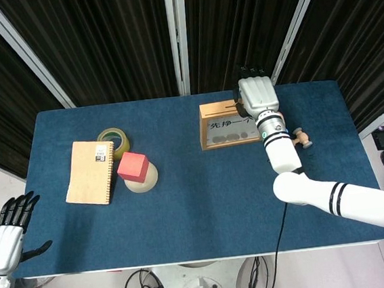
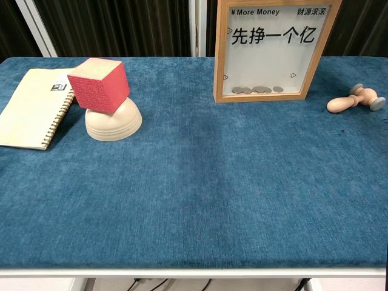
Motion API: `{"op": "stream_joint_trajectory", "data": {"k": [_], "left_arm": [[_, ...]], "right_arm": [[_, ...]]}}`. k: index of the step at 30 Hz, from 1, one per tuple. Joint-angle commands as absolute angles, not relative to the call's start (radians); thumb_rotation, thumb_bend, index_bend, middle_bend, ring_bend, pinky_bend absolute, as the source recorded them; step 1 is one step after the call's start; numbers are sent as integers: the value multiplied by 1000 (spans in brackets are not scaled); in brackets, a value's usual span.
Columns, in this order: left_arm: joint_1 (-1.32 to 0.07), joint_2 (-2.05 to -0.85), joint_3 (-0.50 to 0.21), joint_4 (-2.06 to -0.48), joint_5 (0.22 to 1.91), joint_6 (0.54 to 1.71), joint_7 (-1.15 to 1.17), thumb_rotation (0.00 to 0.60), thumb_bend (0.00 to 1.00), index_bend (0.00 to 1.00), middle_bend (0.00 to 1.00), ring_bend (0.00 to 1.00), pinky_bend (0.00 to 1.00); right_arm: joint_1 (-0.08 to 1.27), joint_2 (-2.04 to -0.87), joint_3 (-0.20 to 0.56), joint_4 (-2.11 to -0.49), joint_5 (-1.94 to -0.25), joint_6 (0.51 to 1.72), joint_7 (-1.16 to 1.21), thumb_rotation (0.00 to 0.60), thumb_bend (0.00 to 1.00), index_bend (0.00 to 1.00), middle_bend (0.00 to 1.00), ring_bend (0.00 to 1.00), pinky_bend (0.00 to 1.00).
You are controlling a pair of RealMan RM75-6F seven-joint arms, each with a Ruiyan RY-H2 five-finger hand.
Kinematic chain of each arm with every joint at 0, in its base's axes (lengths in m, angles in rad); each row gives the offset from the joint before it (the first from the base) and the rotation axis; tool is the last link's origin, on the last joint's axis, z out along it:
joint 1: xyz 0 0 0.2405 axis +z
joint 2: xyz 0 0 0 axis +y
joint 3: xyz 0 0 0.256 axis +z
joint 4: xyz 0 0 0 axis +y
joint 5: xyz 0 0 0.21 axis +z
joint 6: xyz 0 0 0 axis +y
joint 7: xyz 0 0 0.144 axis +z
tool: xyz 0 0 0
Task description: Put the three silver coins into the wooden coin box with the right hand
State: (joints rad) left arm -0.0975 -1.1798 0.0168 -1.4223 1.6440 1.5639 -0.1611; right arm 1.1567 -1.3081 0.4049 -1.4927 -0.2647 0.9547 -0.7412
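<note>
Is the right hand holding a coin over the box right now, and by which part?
Cannot tell: the right hand is over the coin box top, its fingers hidden from the head view. The left hand holds nothing.

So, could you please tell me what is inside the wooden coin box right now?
Through the clear front of the wooden coin box, several silver coins lie along its bottom. The right hand covers the top edge in the head view, so the slot and anything held there stay hidden.

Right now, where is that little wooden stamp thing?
The wooden stamp lies on its side on the blue table, at the right in both views, just right of the wooden coin box.
</note>
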Motion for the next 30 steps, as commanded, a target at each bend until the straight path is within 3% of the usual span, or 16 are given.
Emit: {"op": "stream_joint_trajectory", "data": {"k": [1,17,20,25,30], "left_arm": [[-97,-1179,17,-1424,1644,1564,-159,600,40,15,0,0,0],[-97,-1178,16,-1422,1637,1560,-161,600,40,16,0,0,0],[-96,-1178,17,-1418,1636,1560,-164,600,40,16,0,0,0],[-97,-1179,16,-1417,1637,1560,-166,600,40,15,0,0,0],[-95,-1178,17,-1418,1636,1562,-165,600,41,15,0,0,0]], "right_arm": [[1160,-1306,396,-1490,-255,951,-740,600,429,773,41,0,0],[1177,-1315,359,-1463,-233,939,-721,600,431,759,40,0,0],[1177,-1315,351,-1463,-240,932,-715,600,423,606,31,0,0],[1171,-1306,344,-1470,-262,922,-696,600,378,48,0,0,0],[1154,-1280,348,-1501,-291,923,-657,600,365,0,0,0,0]]}}
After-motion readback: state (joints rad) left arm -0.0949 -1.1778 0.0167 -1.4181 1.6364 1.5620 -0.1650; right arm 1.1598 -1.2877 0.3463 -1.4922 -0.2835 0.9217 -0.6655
